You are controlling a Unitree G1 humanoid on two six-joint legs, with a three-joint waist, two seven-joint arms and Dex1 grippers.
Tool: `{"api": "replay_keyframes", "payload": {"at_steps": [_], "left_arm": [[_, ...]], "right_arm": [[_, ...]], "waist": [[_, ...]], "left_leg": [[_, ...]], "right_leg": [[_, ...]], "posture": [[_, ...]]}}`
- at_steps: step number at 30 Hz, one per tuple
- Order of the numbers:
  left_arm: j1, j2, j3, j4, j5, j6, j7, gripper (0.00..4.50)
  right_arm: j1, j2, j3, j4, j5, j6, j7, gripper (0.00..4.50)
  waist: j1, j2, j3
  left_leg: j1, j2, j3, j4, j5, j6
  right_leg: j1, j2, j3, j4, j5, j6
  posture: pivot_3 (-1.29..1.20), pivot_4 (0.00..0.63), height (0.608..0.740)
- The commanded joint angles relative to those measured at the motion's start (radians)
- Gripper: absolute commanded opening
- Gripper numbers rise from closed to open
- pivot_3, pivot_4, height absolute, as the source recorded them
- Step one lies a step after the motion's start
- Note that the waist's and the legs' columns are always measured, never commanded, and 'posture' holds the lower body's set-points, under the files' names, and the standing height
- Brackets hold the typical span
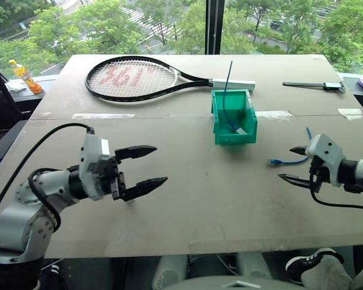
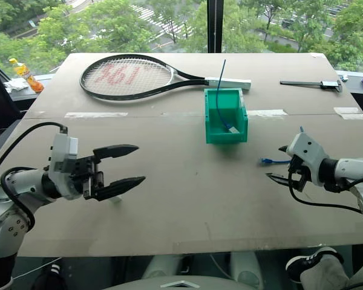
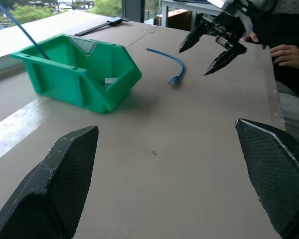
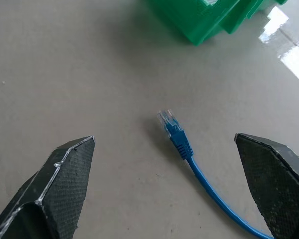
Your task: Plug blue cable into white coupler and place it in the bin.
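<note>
On the table [image 1: 187, 199], right side: blue cable [image 1: 288, 161] lies loose, curved, clear plug end pointing toward the middle of the table. Right gripper [image 1: 297, 164] hovers just beside it, jaws spread wide, empty; in the right wrist view the plug [image 4: 170, 124] sits between the two fingers [image 4: 55, 184] but is not touched by either.

Green bin [image 1: 233, 118] stands near the table's middle, between cable and racket [image 1: 139, 78], well apart from both grippers. A second, straighter blue cable [image 1: 227, 90] stands up out of the bin, leaning on its back wall. A small white piece [image 1: 241, 130] lies on the bin floor at that cable's lower end; cannot tell whether it is the coupler.

Left gripper [image 1: 146, 166] hangs over the left part of the table, pointing across toward the right, jaws fully apart, holding nothing.

Far edge: a dark tool [image 1: 314, 85] at right. A drink bottle [image 1: 24, 75] stands off the table at far left.
</note>
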Motion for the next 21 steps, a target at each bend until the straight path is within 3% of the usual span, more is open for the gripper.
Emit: {"api": "replay_keyframes", "payload": {"at_steps": [1, 9, 12, 16, 17, 20, 21], "left_arm": [[0.012, 0.001, -0.013, -0.059, -0.014, -0.007, 0.0, 4.5], [0.086, -0.02, -0.037, -0.124, 0.006, -0.033, 0.021, 4.5], [0.105, -0.033, -0.043, -0.131, 0.017, -0.043, 0.036, 4.5], [0.114, -0.041, -0.048, -0.131, 0.026, -0.054, 0.047, 4.5], [0.116, -0.042, -0.05, -0.131, 0.029, -0.058, 0.046, 4.5], [0.121, -0.045, -0.053, -0.127, 0.036, -0.068, 0.044, 4.5], [0.125, -0.045, -0.052, -0.122, 0.039, -0.074, 0.04, 4.5]], "right_arm": [[-0.103, -0.007, 0.07, 0.113, -0.054, -0.018, 0.07, 4.45], [-0.275, 0.051, 0.179, 0.322, -0.149, -0.084, 0.145, 4.45], [-0.306, 0.08, 0.209, 0.402, -0.186, -0.131, 0.165, 3.69], [-0.325, 0.109, 0.227, 0.475, -0.219, -0.178, 0.178, 2.1], [-0.327, 0.113, 0.225, 0.481, -0.222, -0.19, 0.177, 1.95], [-0.319, 0.114, 0.219, 0.467, -0.221, -0.231, 0.204, 0.84], [-0.306, 0.108, 0.218, 0.42, -0.209, -0.219, 0.224, 0.17]], "waist": [[0.0, 0.001, 0.001], [0.001, 0.0, 0.002], [0.004, 0.0, 0.002], [0.001, 0.0, 0.002], [0.0, 0.0, 0.002], [0.0, 0.0, 0.002], [0.0, 0.0, 0.002]], "left_leg": [[0.0, 0.0, 0.001, 0.0, 0.0, 0.0], [0.0, 0.0, 0.003, 0.0, 0.0, 0.0], [0.0, 0.0, 0.002, 0.0, 0.0, 0.0], [0.0, 0.0, 0.002, 0.0, 0.0, 0.0], [0.001, 0.0, 0.002, 0.0, 0.0, 0.0], [0.003, 0.0, 0.004, 0.001, 0.0, 0.001], [0.003, 0.0, 0.004, 0.001, 0.0, 0.001]], "right_leg": [[0.0, 0.0, 0.001, 0.0, 0.0, 0.0], [0.0, 0.0, 0.002, -0.001, 0.0, 0.0], [0.0, 0.0, 0.002, -0.001, 0.0, 0.0], [0.0, 0.0, 0.002, 0.0, 0.0, 0.0], [0.0, 0.0, 0.002, 0.0, 0.0, 0.0], [0.001, 0.0, 0.003, 0.0, 0.0, 0.0], [0.002, 0.0, 0.003, 0.001, 0.001, 0.0]], "posture": [[0.0, 0.15, 0.74], [0.0, 0.15, 0.74], [0.0, 0.15, 0.74], [0.0, 0.15, 0.74], [0.0, 0.15, 0.74], [0.0, 0.15, 0.74], [0.0, 0.15, 0.74]]}}
